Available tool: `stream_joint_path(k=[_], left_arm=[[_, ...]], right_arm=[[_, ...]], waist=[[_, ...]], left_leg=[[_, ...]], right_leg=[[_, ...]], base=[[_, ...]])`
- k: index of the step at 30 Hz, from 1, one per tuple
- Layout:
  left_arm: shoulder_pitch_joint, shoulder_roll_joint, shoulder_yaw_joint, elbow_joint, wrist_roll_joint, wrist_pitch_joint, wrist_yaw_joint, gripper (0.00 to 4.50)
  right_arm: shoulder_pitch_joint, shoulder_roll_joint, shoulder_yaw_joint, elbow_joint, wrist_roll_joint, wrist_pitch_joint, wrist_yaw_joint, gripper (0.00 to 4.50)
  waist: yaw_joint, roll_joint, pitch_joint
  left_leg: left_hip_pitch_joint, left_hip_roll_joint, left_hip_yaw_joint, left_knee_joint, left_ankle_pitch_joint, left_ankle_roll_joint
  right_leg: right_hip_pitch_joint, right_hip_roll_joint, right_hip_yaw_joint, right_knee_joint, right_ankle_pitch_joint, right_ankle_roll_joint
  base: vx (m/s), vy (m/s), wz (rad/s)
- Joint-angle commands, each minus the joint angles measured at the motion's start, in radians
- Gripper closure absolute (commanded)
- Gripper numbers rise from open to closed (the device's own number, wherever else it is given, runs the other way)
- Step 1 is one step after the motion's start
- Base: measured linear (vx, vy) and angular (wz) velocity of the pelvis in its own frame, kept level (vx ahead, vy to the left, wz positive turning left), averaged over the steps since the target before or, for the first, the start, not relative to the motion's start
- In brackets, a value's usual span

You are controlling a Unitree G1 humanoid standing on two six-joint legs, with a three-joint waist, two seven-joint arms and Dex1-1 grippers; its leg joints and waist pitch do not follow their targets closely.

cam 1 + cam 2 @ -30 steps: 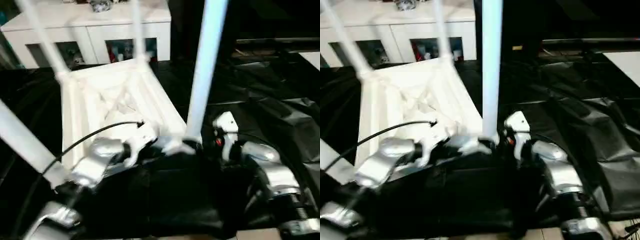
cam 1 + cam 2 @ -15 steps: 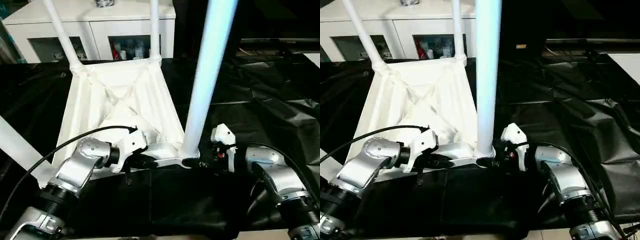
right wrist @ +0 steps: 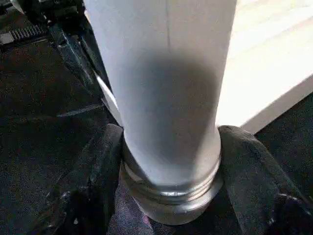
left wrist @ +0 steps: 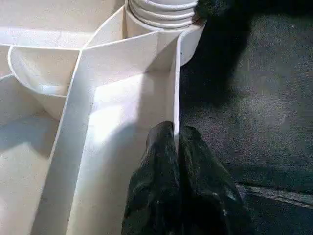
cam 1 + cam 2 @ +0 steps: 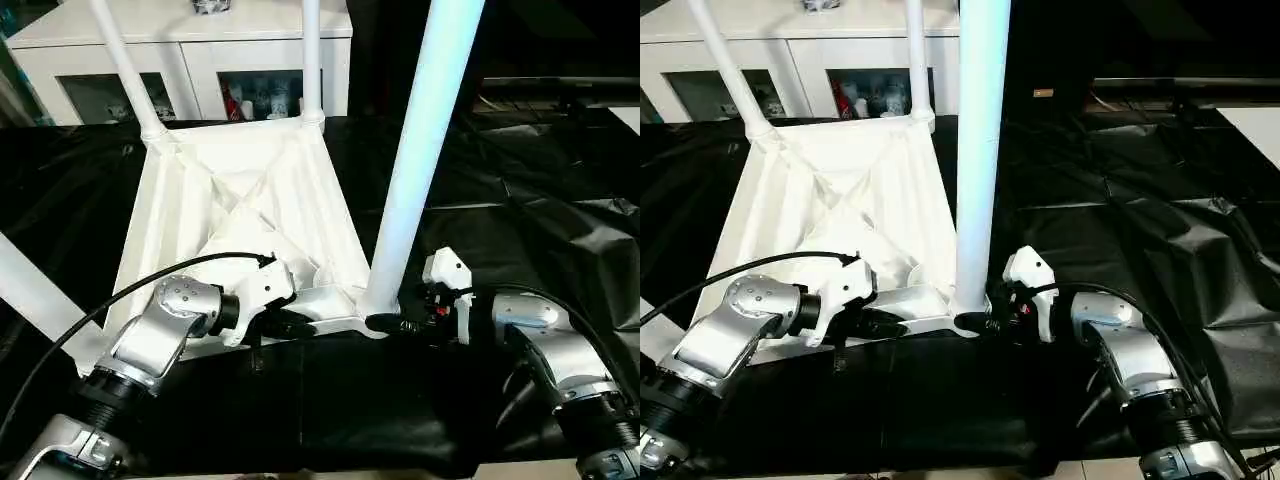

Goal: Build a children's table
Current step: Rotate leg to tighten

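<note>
The tabletop lies upside down on the black sheet, ribs up, and the action is at its near right corner, where the leg stands in its socket. The picture was swinging and smeared a second ago; now the view has settled and everything reads cleanly. The left gripper has its fingers together, pinched on the thin rim wall of the top along the near edge, just short of that corner, bracing the piece. The right gripper sits at the foot of the leg, a finger on each side of the base where the ridged collar meets the socket; over the last second those fingers have drawn inward around the leg, and they look to be flanking it closely, though whether they are pressing it yet I cannot tell. That narrowing suggests a grip is being taken to seat or turn the leg home. Two far legs already stand at the far corners, near the white cabinet, and another slants by the near left corner, so the build looks close to done.
</note>
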Motion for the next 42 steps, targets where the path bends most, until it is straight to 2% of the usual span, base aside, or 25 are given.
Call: stream_joint_path(k=[1, 2, 4, 5, 7, 8, 10, 11, 13, 15, 16, 17, 22, 23, 25, 26, 28, 31, 32, 34, 36, 37, 38, 40, 42], left_arm=[[0.013, -0.012, -0.032, 0.039, 0.025, 0.016, 0.023, 4.50], [0.005, -0.028, -0.025, 0.058, 0.031, 0.012, 0.054, 4.50], [-0.028, -0.089, -0.004, 0.123, 0.056, 0.004, 0.168, 4.50], [-0.034, -0.101, -0.001, 0.134, 0.060, 0.005, 0.187, 4.50], [-0.048, -0.127, 0.003, 0.155, 0.066, 0.012, 0.224, 4.50], [-0.068, -0.157, 0.011, 0.182, 0.074, 0.034, 0.278, 4.50], [-0.096, -0.200, 0.022, 0.219, 0.083, 0.054, 0.347, 4.50], [-0.118, -0.236, 0.029, 0.246, 0.085, 0.060, 0.393, 4.50], [-0.130, -0.257, 0.031, 0.261, 0.083, 0.063, 0.414, 4.50], [-0.146, -0.282, 0.033, 0.283, 0.088, 0.050, 0.439, 4.50], [-0.153, -0.294, 0.033, 0.293, 0.091, 0.044, 0.446, 4.50], [-0.159, -0.305, 0.029, 0.298, 0.096, 0.038, 0.448, 4.50], [-0.153, -0.303, 0.015, 0.295, 0.103, 0.032, 0.438, 4.50], [-0.146, -0.295, 0.010, 0.288, 0.106, 0.033, 0.428, 4.50], [-0.143, -0.287, 0.008, 0.286, 0.106, 0.029, 0.421, 4.50], [-0.135, -0.274, 0.008, 0.278, 0.103, 0.028, 0.403, 4.50], [-0.123, -0.253, 0.004, 0.263, 0.103, 0.015, 0.373, 4.50], [-0.101, -0.217, -0.008, 0.232, 0.096, 0.001, 0.310, 4.50], [-0.086, -0.192, -0.016, 0.208, 0.091, 0.001, 0.270, 4.50], [-0.069, -0.163, -0.025, 0.180, 0.083, 0.004, 0.225, 4.50], [-0.041, -0.114, -0.042, 0.130, 0.063, 0.005, 0.144, 4.50], [-0.036, -0.107, -0.045, 0.123, 0.059, 0.004, 0.132, 4.50], [-0.019, -0.074, -0.053, 0.092, 0.046, 0.000, 0.083, 4.50], [-0.006, -0.052, -0.056, 0.068, 0.033, -0.003, 0.048, 4.50], [0.002, -0.033, -0.060, 0.051, 0.029, 0.002, 0.024, 4.50]], right_arm=[[0.004, 0.036, 0.000, 0.025, -0.023, -0.015, -0.072, 1.86], [-0.003, 0.063, -0.014, 0.046, -0.035, -0.011, -0.138, 1.86], [-0.015, 0.146, -0.051, 0.091, -0.058, 0.008, -0.322, 1.86], [-0.016, 0.160, -0.056, 0.096, -0.060, 0.014, -0.350, 1.86], [-0.015, 0.195, -0.065, 0.101, -0.062, 0.024, -0.406, 1.87], [-0.020, 0.238, -0.077, 0.109, -0.072, 0.035, -0.491, 1.87], [-0.033, 0.299, -0.097, 0.124, -0.087, 0.053, -0.615, 1.87], [-0.050, 0.347, -0.116, 0.143, -0.096, 0.066, -0.714, 1.87], [-0.061, 0.377, -0.129, 0.157, -0.100, 0.074, -0.773, 1.87], [-0.070, 0.393, -0.106, 0.165, -0.133, 0.068, -0.799, 1.87], [-0.072, 0.398, -0.091, 0.168, -0.149, 0.063, -0.800, 1.87], [-0.072, 0.400, -0.080, 0.168, -0.159, 0.053, -0.791, 1.87], [-0.056, 0.389, -0.093, 0.137, -0.129, 0.016, -0.745, 1.87], [-0.048, 0.375, -0.105, 0.114, -0.109, -0.003, -0.708, 1.31], [-0.046, 0.361, -0.113, 0.101, -0.097, -0.007, -0.683, 1.17], [-0.043, 0.331, -0.120, 0.081, -0.079, 0.000, -0.638, 1.11], [-0.041, 0.280, -0.117, 0.063, -0.064, 0.011, -0.559, 0.82], [-0.032, 0.196, -0.094, 0.040, -0.054, 0.019, -0.424, 0.69], [-0.023, 0.148, -0.082, 0.030, -0.045, 0.015, -0.346, 0.69], [-0.017, 0.100, -0.068, 0.027, -0.049, -0.003, -0.283, 0.69], [-0.014, 0.047, -0.054, 0.034, -0.060, -0.024, -0.215, 0.69], [-0.014, 0.041, -0.053, 0.035, -0.060, -0.026, -0.207, 0.69], [-0.015, 0.021, -0.056, 0.031, -0.048, -0.025, -0.164, 0.69], [-0.015, 0.010, -0.058, 0.020, -0.032, -0.017, -0.134, 0.69], [-0.013, 0.005, -0.055, 0.010, -0.020, -0.010, -0.113, 0.69]], waist=[[0.004, -0.013, -0.061], [0.004, -0.012, -0.060], [-0.005, -0.012, -0.052], [-0.010, -0.010, -0.046], [-0.017, -0.014, -0.045], [-0.020, -0.011, -0.040], [-0.025, -0.005, -0.035], [-0.027, -0.009, -0.038], [-0.028, -0.005, -0.038], [-0.027, -0.005, -0.040], [-0.027, -0.006, -0.042], [-0.024, -0.005, -0.043], [-0.021, -0.008, -0.045], [-0.020, -0.009, -0.045], [-0.015, -0.008, -0.046], [-0.014, -0.011, -0.046], [-0.012, -0.010, -0.047], [-0.008, -0.012, -0.048], [-0.009, -0.013, -0.049], [-0.008, -0.012, -0.051], [-0.008, -0.013, -0.054], [-0.008, -0.013, -0.054], [-0.007, -0.010, -0.059], [-0.004, -0.009, -0.063], [-0.001, -0.007, -0.062]], left_leg=[[0.016, 0.055, -0.023, -0.061, -0.099, 0.104], [0.016, 0.054, -0.023, -0.062, -0.107, 0.102], [0.018, 0.052, -0.024, -0.068, -0.177, 0.059], [0.021, 0.049, -0.026, -0.075, -0.235, 0.024], [0.024, 0.050, -0.033, -0.081, -0.297, -0.007], [0.030, 0.051, -0.032, -0.083, -0.330, -0.016], [0.039, 0.048, -0.036, -0.087, -0.385, -0.040], [0.036, 0.047, -0.042, -0.089, -0.395, -0.048], [0.038, 0.046, -0.042, -0.090, -0.394, -0.048], [0.036, 0.047, -0.043, -0.092, -0.391, -0.046], [0.032, 0.048, -0.043, -0.094, -0.377, -0.043], [0.036, 0.049, -0.039, -0.094, -0.373, -0.040], [0.029, 0.049, -0.035, -0.092, -0.336, -0.015], [0.029, 0.049, -0.034, -0.091, -0.332, -0.011], [0.031, 0.050, -0.032, -0.089, -0.325, -0.001], [0.025, 0.051, -0.033, -0.090, -0.300, 0.007], [0.024, 0.051, -0.032, -0.089, -0.283, 0.015], [0.020, 0.052, -0.030, -0.086, -0.255, 0.035], [0.014, 0.051, -0.032, -0.084, -0.236, 0.045], [0.018, 0.055, -0.030, -0.081, -0.219, 0.055], [0.018, 0.055, -0.028, -0.077, -0.184, 0.066], [0.018, 0.055, -0.028, -0.077, -0.184, 0.066], [0.015, 0.055, -0.028, -0.072, -0.140, 0.082], [0.016, 0.054, -0.025, -0.066, -0.106, 0.106], [0.016, 0.057, -0.024, -0.065, -0.096, 0.119]], right_leg=[[0.050, -0.056, 0.041, -0.048, -0.046, -0.292], [0.049, -0.056, 0.041, -0.049, -0.057, -0.291], [0.045, -0.058, 0.042, -0.064, -0.166, -0.272], [0.043, -0.059, 0.041, -0.076, -0.271, -0.248], [0.045, -0.062, 0.041, -0.085, -0.395, -0.198], [0.034, -0.061, 0.044, -0.092, -0.441, -0.178], [0.025, -0.059, 0.042, -0.103, -0.505, -0.153], [0.032, -0.060, 0.039, -0.102, -0.521, -0.137], [0.026, -0.062, 0.041, -0.108, -0.531, -0.125], [0.029, -0.061, 0.039, -0.107, -0.513, -0.123], [0.031, -0.060, 0.040, -0.105, -0.475, -0.125], [0.028, -0.059, 0.043, -0.104, -0.429, -0.138], [0.035, -0.062, 0.047, -0.097, -0.361, -0.165], [0.036, -0.062, 0.047, -0.097, -0.358, -0.167], [0.035, -0.062, 0.048, -0.098, -0.355, -0.170], [0.040, -0.062, 0.047, -0.093, -0.331, -0.178], [0.042, -0.061, 0.046, -0.091, -0.309, -0.185], [0.047, -0.061, 0.046, -0.088, -0.273, -0.193], [0.055, -0.063, 0.044, -0.083, -0.275, -0.195], [0.049, -0.063, 0.045, -0.081, -0.241, -0.209], [0.050, -0.060, 0.043, -0.074, -0.180, -0.239], [0.050, -0.060, 0.043, -0.074, -0.180, -0.239], [0.053, -0.059, 0.042, -0.062, -0.105, -0.262], [0.053, -0.055, 0.040, -0.053, -0.035, -0.284], [0.050, -0.054, 0.039, -0.050, -0.011, -0.297]], base=[[0.000, 0.000, 0.00], [0.000, 0.000, 0.00], [0.000, 0.000, 0.00], [0.000, 0.000, 0.00], [-0.055, -0.001, -0.05], [0.000, 0.000, 0.00], [0.000, 0.000, 0.00], [0.000, 0.000, 0.00], [0.000, 0.000, 0.00], [0.000, 0.000, 0.00], [0.000, 0.000, 0.00], [0.000, 0.000, 0.00], [0.000, 0.000, 0.00], [0.000, 0.000, 0.00], [0.000, 0.000, 0.00], [0.000, 0.000, 0.00], [0.000, 0.000, 0.00], [0.000, 0.000, 0.00], [0.000, 0.000, 0.00], [0.000, 0.000, 0.00], [0.000, 0.000, 0.00], [0.000, 0.000, 0.00], [0.000, 0.000, 0.00], [0.000, 0.000, 0.00], [0.000, 0.000, 0.00]])
